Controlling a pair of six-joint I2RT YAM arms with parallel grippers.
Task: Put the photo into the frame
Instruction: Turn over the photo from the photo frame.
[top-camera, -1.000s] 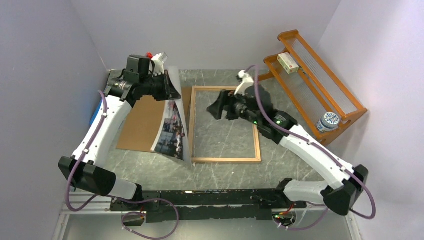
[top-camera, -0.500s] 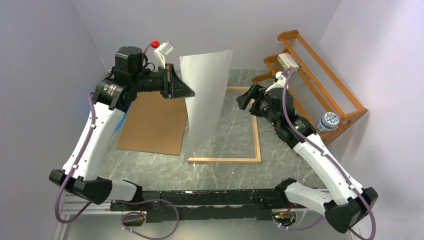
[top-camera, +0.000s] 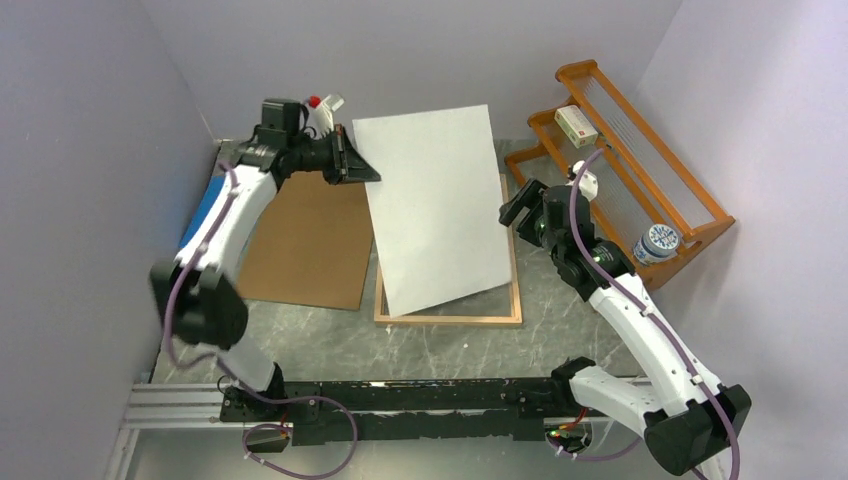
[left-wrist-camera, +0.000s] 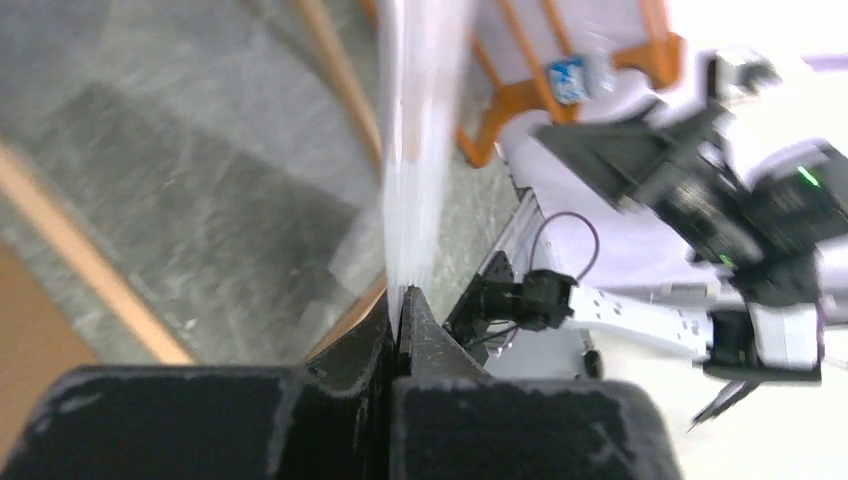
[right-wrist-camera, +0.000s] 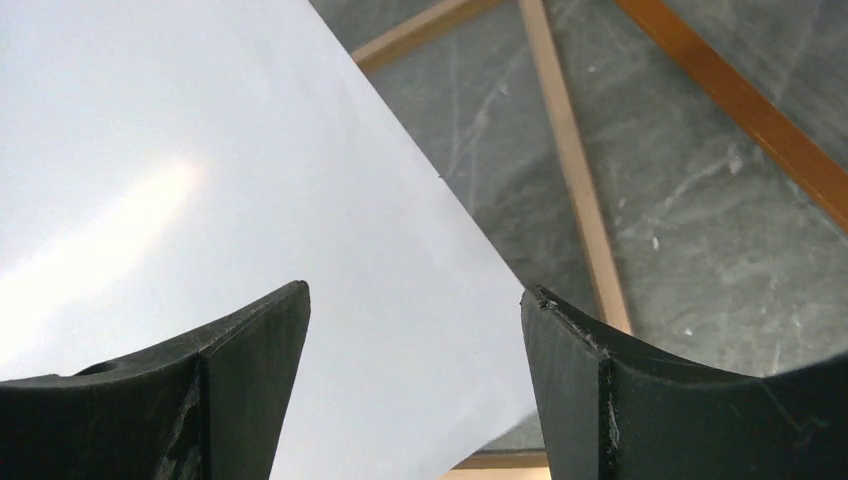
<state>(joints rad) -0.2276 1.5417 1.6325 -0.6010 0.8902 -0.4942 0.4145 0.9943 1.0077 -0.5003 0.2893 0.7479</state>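
The photo (top-camera: 435, 205) shows its plain white back and hangs tilted over the frame (top-camera: 450, 319), its lower corner near the frame's front rail. My left gripper (top-camera: 362, 170) is shut on the photo's upper left edge; in the left wrist view the sheet (left-wrist-camera: 412, 150) runs edge-on out of the closed fingers. My right gripper (top-camera: 512, 212) is open at the photo's right edge, above the frame's right rail. In the right wrist view the white sheet (right-wrist-camera: 200, 180) fills the space between and beyond my open fingers, with the frame rail (right-wrist-camera: 575, 170) beside it.
A brown hardboard panel (top-camera: 305, 245) lies left of the frame. A blue sheet (top-camera: 200, 205) sits at the far left wall. An orange slatted rack (top-camera: 640, 150) at the right holds a small box (top-camera: 576, 125) and a tin (top-camera: 655, 243).
My left gripper has swung the photo from edge-on upright to lying tilted, white back up, over the frame. My right gripper has moved well out to the right, to the photo's right edge.
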